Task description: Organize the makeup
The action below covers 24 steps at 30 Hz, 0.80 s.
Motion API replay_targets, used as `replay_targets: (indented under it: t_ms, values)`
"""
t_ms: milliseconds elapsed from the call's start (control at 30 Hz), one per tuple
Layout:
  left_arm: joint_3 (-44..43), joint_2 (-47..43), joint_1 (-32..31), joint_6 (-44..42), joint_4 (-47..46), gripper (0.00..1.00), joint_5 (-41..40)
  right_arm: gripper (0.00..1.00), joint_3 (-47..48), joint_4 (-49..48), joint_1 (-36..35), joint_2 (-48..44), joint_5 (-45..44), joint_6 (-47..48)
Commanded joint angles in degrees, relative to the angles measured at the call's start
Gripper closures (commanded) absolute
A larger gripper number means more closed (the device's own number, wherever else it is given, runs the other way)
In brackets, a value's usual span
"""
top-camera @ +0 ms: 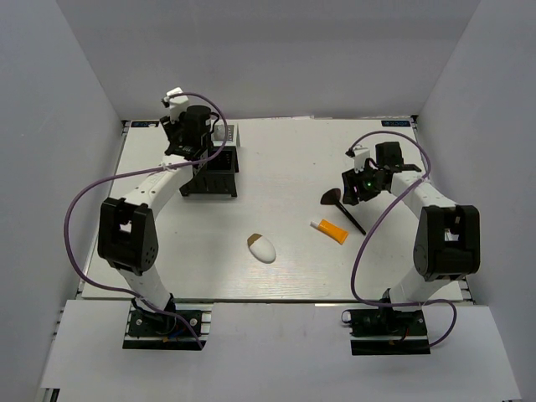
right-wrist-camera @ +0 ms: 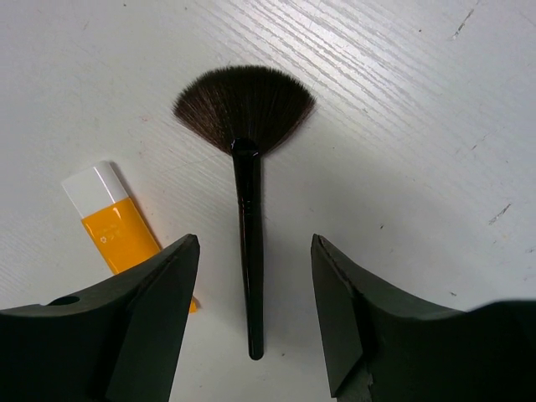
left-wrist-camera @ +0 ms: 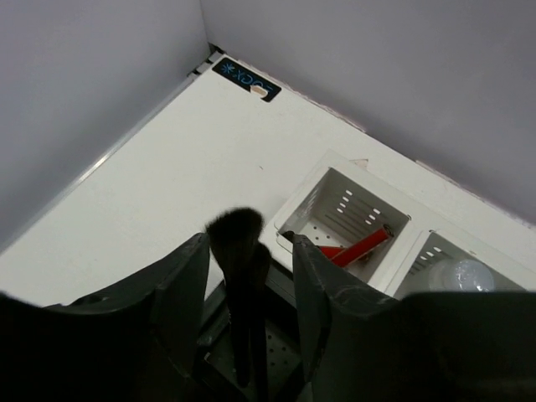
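My right gripper [right-wrist-camera: 255, 243] is open just above the table. The black handle of a fan brush [right-wrist-camera: 249, 209] with a wide brown head lies between its fingers. An orange white-capped tube [right-wrist-camera: 117, 228] lies just left of it. In the top view that gripper [top-camera: 353, 191] hovers over the brush [top-camera: 332, 198] beside the tube [top-camera: 329, 230]. A white egg-shaped sponge [top-camera: 262, 248] lies mid-table. My left gripper [left-wrist-camera: 251, 247] is open over the black box [left-wrist-camera: 280, 352], with two black brushes [left-wrist-camera: 241, 276] standing between its fingers. A red-black stick [left-wrist-camera: 360, 248] lies in a white compartment [left-wrist-camera: 335, 188].
The organizer [top-camera: 213, 176] stands at the back left under the left arm, its white compartments on the far side. A round clear-white object [left-wrist-camera: 459, 275] sits in the neighbouring white compartment. Grey walls enclose the table on the left, back and right.
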<state>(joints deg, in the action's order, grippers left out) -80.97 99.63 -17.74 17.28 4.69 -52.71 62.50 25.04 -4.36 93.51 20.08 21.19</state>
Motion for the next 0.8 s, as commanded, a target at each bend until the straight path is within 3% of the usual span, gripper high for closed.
replay_targets:
  t_ms: [0, 67, 200, 300, 333, 433, 533, 567, 733, 767]
  values:
    - [1.34, -4.0, -0.19, 3.2, 2.25, 0.45, 1.55, 0.38, 2.63, -0.69, 0.05, 0.96, 1.11, 0.17]
    - [2.04, -4.71, -0.19, 3.46, 2.25, 0.37, 2.52, 0.38, 3.15, -0.52, 0.14, 1.67, 1.02, 0.78]
    - [0.99, -6.9, -0.71, 3.29, 3.57, 0.37, 3.31, 0.38, 4.29, 0.63, -0.21, 2.9, 0.76, 2.79]
    - [-0.68, -10.59, -0.72, 3.99, 6.98, 0.52, 8.98, 0.4, 5.7, 1.94, -0.65, 4.65, -0.12, 5.16]
    - [-0.68, -13.21, -0.72, 4.51, 8.31, 0.66, 12.07, 0.4, 6.14, 2.38, -0.82, 5.09, -0.82, 5.79]
    - [1.94, -18.06, -0.72, 6.62, 11.83, 0.73, 23.73, 0.4, 7.98, 4.31, -1.35, 7.38, -2.06, 7.98]
    - [7.22, -24.65, -1.25, 9.69, 15.86, 0.63, 32.28, 0.4, 9.3, 6.34, -2.58, 9.49, -2.06, 9.83]
    - [8.62, -27.62, -1.25, 11.88, 18.84, 0.53, 33.71, 0.4, 9.57, 7.47, -2.84, 10.54, -2.06, 10.27]
    - [18.29, -37.13, -1.25, 16.2, 25.27, 0.39, 38.11, 0.4, 10.54, 8.36, -5.21, 13.0, -2.67, 10.98]
    - [19.43, -40.28, -1.25, 16.99, 26.85, 0.3, 38.21, 0.41, 10.45, 8.27, -5.39, 13.36, -3.46, 10.89]
